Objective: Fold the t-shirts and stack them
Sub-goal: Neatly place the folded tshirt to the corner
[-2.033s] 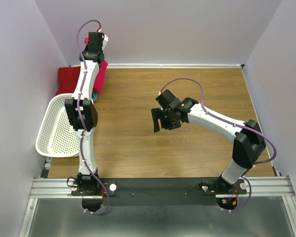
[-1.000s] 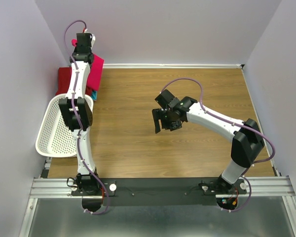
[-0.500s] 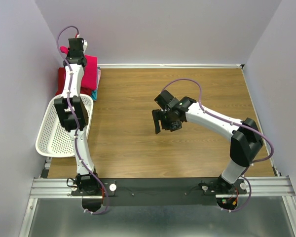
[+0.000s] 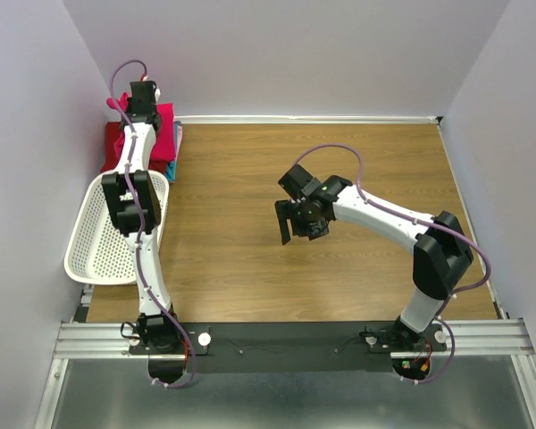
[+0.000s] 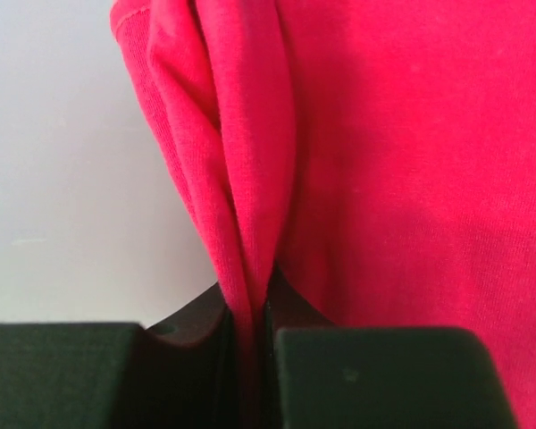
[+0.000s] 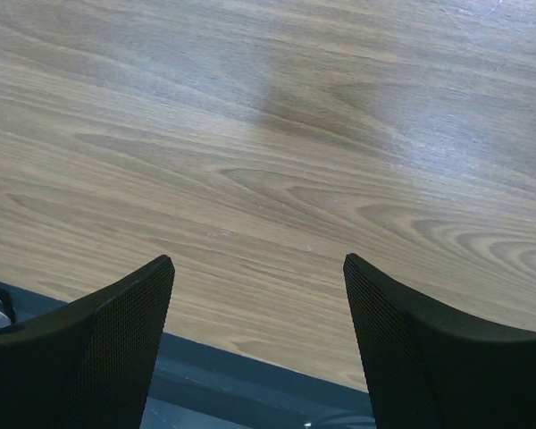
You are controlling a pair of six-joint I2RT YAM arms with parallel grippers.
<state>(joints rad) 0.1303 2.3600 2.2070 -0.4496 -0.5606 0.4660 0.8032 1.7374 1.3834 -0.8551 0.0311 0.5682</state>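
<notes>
The left gripper (image 5: 248, 344) is clenched on a fold of the pink shirt (image 5: 393, 179) in the table's far-left corner, beside the red shirt (image 4: 113, 143), beyond the basket (image 4: 94, 241); the right gripper (image 6: 257, 264) gapes over the table (image 6: 250, 134).

The left arm (image 4: 137, 152) and right arm (image 4: 384, 216) have white links with black joints, and a lilac cable (image 4: 330, 147) loops back from each wrist. The right gripper's (image 6: 257, 261) fingers (image 6: 98, 357) are black with fine mesh-textured inner faces; the left gripper's (image 5: 250, 326) fingers (image 5: 375, 375) are plain matte black.
</notes>
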